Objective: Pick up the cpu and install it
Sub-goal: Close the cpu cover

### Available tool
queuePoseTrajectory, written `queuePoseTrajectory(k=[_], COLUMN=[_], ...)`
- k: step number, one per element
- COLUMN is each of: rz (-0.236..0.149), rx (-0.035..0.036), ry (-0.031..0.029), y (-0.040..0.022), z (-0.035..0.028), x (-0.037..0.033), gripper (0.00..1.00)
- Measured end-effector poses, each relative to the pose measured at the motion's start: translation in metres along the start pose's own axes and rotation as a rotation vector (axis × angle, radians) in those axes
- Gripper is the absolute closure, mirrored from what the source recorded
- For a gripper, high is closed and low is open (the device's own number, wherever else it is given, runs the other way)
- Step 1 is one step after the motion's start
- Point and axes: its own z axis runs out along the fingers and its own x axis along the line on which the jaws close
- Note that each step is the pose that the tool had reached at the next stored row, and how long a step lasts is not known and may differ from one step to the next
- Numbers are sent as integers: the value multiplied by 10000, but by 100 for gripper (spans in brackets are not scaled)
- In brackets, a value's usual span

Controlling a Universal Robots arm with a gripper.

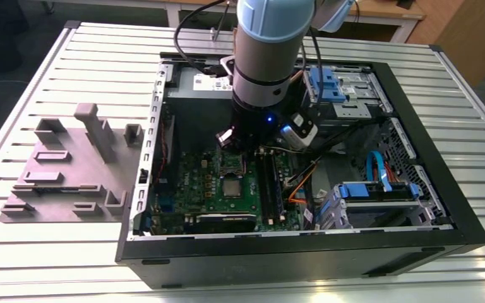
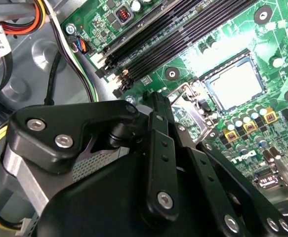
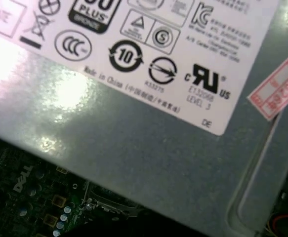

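The cpu (image 1: 232,187) (image 2: 235,84), a small silver-grey square, lies flat in its socket on the green motherboard (image 1: 196,183) inside the open computer case (image 1: 310,252). The hinged metal socket frame (image 2: 192,106) stands beside it, toward the gripper. My gripper (image 1: 235,148) (image 2: 157,98) hangs low inside the case just behind the socket, over the frame's end and a short way from the cpu. Its black fingers (image 2: 156,118) come together at the tip, shut, with nothing visible between them.
Long black memory slots (image 2: 183,34) run beside the socket. The grey power supply (image 3: 134,148) with its white label sits close behind the wrist. Blue drive cages (image 1: 343,85) (image 1: 377,189) and orange cables (image 1: 302,183) fill the case's right side. A grey fixture block (image 1: 65,164) lies outside at the exterior view's left.
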Motion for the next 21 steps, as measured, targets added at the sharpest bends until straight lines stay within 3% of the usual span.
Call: queuePoseTrajectory(k=[21], rz=[-1], rx=[0], ry=[0], y=[1], z=[-19], x=[-1], gripper=[90])
